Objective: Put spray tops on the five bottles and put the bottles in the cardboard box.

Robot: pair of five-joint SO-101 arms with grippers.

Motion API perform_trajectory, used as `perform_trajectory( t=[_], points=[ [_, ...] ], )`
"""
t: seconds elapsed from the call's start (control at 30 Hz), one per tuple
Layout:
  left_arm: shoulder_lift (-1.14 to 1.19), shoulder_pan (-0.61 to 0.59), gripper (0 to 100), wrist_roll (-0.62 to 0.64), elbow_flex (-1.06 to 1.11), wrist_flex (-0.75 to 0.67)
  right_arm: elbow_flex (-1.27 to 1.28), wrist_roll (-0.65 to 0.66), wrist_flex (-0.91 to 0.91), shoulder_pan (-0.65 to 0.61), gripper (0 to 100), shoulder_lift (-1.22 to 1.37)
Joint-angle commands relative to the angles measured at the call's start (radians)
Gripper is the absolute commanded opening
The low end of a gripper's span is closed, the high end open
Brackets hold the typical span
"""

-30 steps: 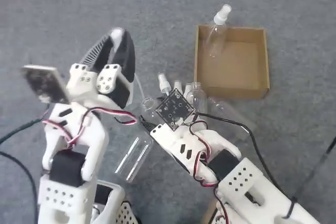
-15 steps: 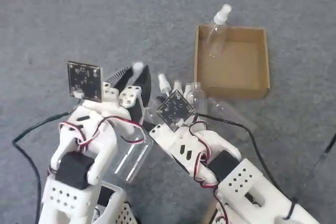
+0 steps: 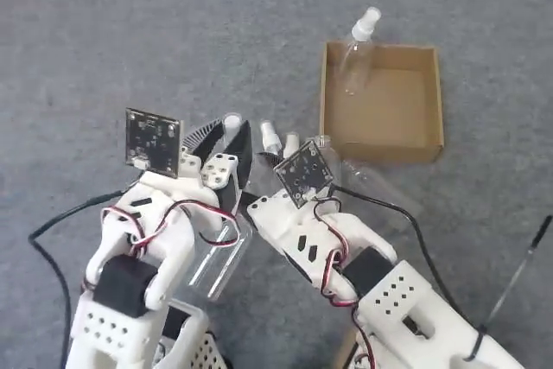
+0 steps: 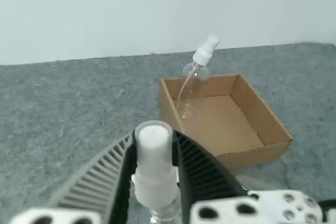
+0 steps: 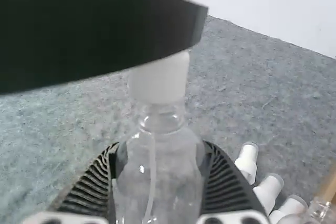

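The left fingers (image 4: 202,169) are clamped on a white spray top (image 4: 153,166), one ribbed black finger pressed to each side of it. That top sits right over the neck of a clear bottle (image 5: 155,182). The right fingers (image 5: 223,182) are closed around that bottle's shoulder and hold it snug and upright, with the dip tube visible inside. So it's top above and bottle below, with two sets of fingers stacked over the middle of the grey tabletop (image 3: 130,49).

From the high view, the left arm (image 3: 143,239) comes up from 7 o'clock. Its wrist is bent over and its fingers point toward 1 o'clock. The right arm (image 3: 346,257) runs in from 5 o'clock and leans toward 11. Its camera board (image 3: 304,174) sits over its fingers, right beside the left arm's tips.

Spare spray tops (image 3: 270,136) stand just beside the pair at about 1 o'clock, between the fingers and the cardboard box (image 3: 380,151). The box lies near, out at 2 o'clock. Inside it, a capped bottle (image 3: 354,62) leans in the far left corner, its white head poking over the rim. A bare bottle (image 3: 380,186) lies on its side just in front of the box's near wall. At 6 o'clock, another bare bottle lies flat between the two arms, partly under the left arm's cables.
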Motion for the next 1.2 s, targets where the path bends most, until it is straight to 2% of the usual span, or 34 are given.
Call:
perform_trajectory(
  t=[0.0,0.07,0.33,0.47,0.6,0.7,0.83,0.93,1.17],
  points=[
    [-0.018,0.0,8,-0.028,-0.041,0.012,0.006,-0.008,-0.022,0.031,0.6,-0.039],
    [-0.018,0.0,11,-0.028,-0.073,0.041,0.011,-0.008,-0.028,0.035,0.6,-0.039],
    [-0.017,-0.008,10,-0.071,-0.237,0.097,0.044,-0.009,-0.11,0.038,0.6,-0.038],
    [-0.008,-0.063,10,-0.072,-0.232,0.061,0.046,-0.008,-0.107,0.038,0.6,-0.038],
    [0.094,-0.147,10,-0.084,-0.229,0.025,0.046,-0.008,-0.107,0.038,0.6,-0.038],
    [0.166,-0.167,10,-0.084,-0.225,0.023,0.046,-0.008,-0.105,0.038,0.6,-0.038],
    [0.19,-0.158,10,-0.084,-0.214,0.023,0.046,-0.008,-0.105,0.038,0.6,-0.038],
    [0.198,-0.103,10,-0.094,-0.185,0.014,0.046,-0.008,-0.102,0.038,0.6,-0.038],
    [0.265,-0.015,10,-0.106,-0.079,-0.095,0.048,-0.008,-0.102,0.036,0.6,-0.038]
  ],
)
